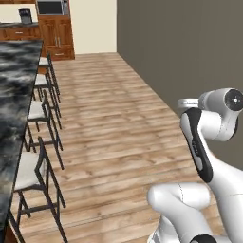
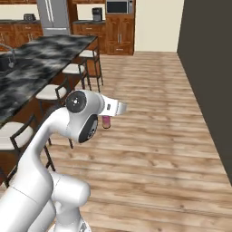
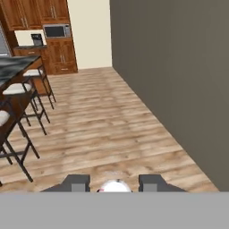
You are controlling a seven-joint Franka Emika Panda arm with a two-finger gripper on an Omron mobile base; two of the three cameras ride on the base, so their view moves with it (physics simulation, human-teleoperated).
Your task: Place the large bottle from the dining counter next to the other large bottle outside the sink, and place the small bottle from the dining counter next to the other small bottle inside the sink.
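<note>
My gripper [image 3: 114, 183] is shut on the small bottle [image 2: 106, 122], a tiny pinkish bottle hanging under the hand over the wood floor. In the hand view the bottle's rounded top [image 3: 114, 186] sits between the two dark fingertips [image 3: 77, 182]. The dining counter [image 2: 43, 59], with its black-and-white marbled top, runs along the left [image 1: 14, 95] and reaches into the hand view [image 3: 11, 67]. A grey curved faucet [image 2: 10, 53] and a dark edge of the sink [image 2: 2, 66] show at the counter's far left. The large bottles are out of view.
Dark-framed stools with pale seats [image 1: 28, 166] line the counter's near side [image 2: 50, 93]. A grey wall [image 3: 179, 80] bounds the right. Open wood floor [image 2: 149, 136] lies between them. Wood cabinets with a microwave [image 2: 118, 7] stand at the far end.
</note>
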